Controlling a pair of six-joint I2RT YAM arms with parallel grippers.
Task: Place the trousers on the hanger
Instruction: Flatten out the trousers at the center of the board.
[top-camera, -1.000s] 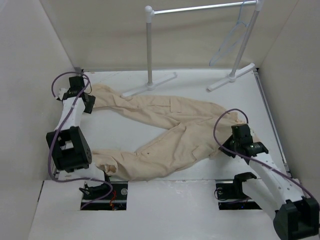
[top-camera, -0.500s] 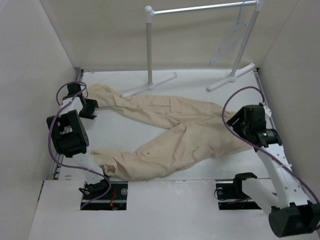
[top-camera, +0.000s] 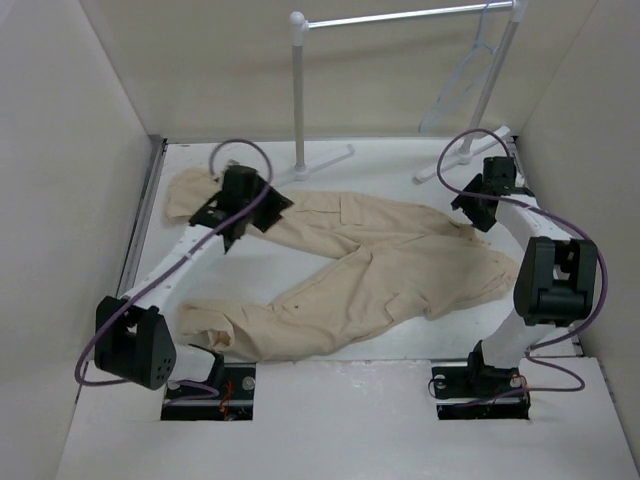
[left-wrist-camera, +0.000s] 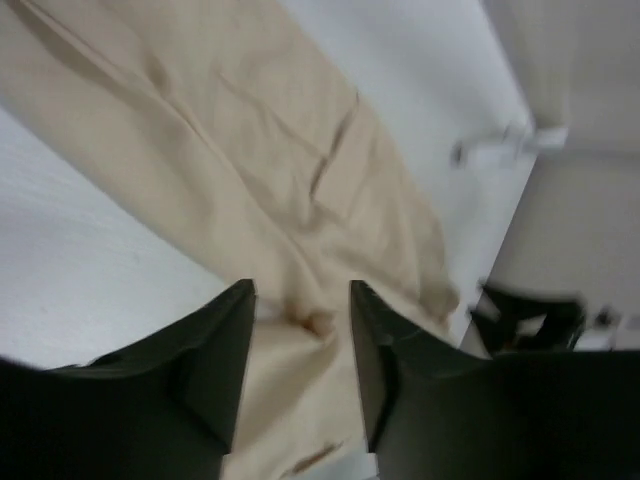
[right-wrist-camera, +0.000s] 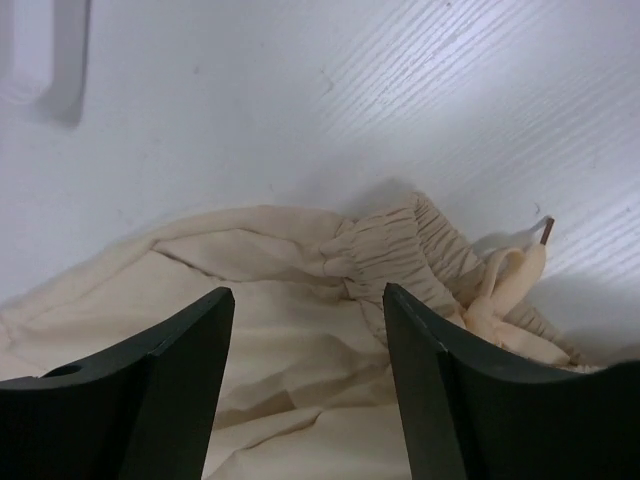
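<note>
**Colleague:** Where are the trousers right now?

**Me:** I see the trousers (top-camera: 360, 270) spread flat on the table (top-camera: 240, 270). The waist is toward the right and the two legs open in a V toward the left. One leg runs to the far left corner and the other to the near left edge.

**Colleague:** And the hanger?

**Me:** The hanger (top-camera: 455, 85) hangs by its hook from the bar of the white rack (top-camera: 298, 90), at the far right. It is well apart from the cloth.

**Colleague:** What is your left gripper doing?

**Me:** My left gripper (top-camera: 250, 205) is over the far leg. On its wrist camera the left gripper (left-wrist-camera: 300, 300) has its jaws parted, with nothing clamped. The tan cloth and a patch pocket (left-wrist-camera: 300, 140) run beneath them. The tips do not touch the fabric.

**Colleague:** And the right one?

**Me:** My right gripper (top-camera: 475, 205) sits at the far right of the waist. On its camera the right gripper (right-wrist-camera: 307, 295) is spread wide and grips nothing. The gathered waistband (right-wrist-camera: 400, 250) lies below the gap, and the drawstring (right-wrist-camera: 520, 265) is just to the right of it.
</note>
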